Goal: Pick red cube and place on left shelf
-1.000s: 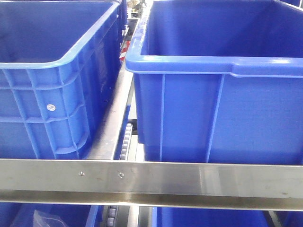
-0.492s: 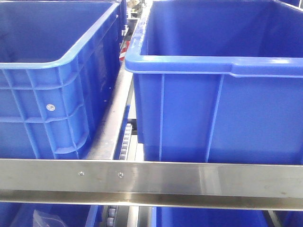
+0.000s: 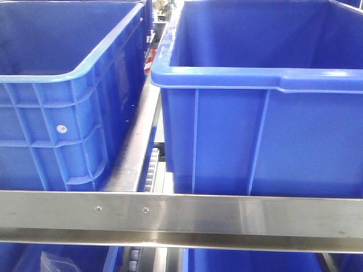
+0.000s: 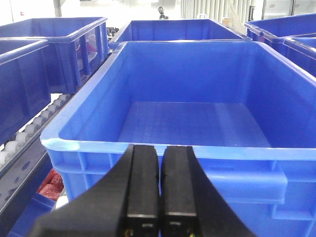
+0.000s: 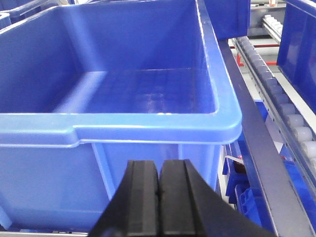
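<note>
**No cube in view: both grippers closed and empty at the rack**

The red cube appears in no view, so its place cannot be told. The left gripper (image 4: 159,185) and right gripper (image 5: 158,197) are each clenched on nothing, facing a crate. Risk, as a judgement: with the cube unseen, a reach would be blind, and an arm could strike a crate rim or the rail (image 3: 227,218). Count, front view: two crates on the shelf (image 3: 133,153), left crate (image 3: 57,130) and right crate (image 3: 261,136); one rail; two screws.

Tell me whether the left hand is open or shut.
Shut. The left hand has its two black fingers pressed together, holding nothing, before the empty blue crate.
</note>
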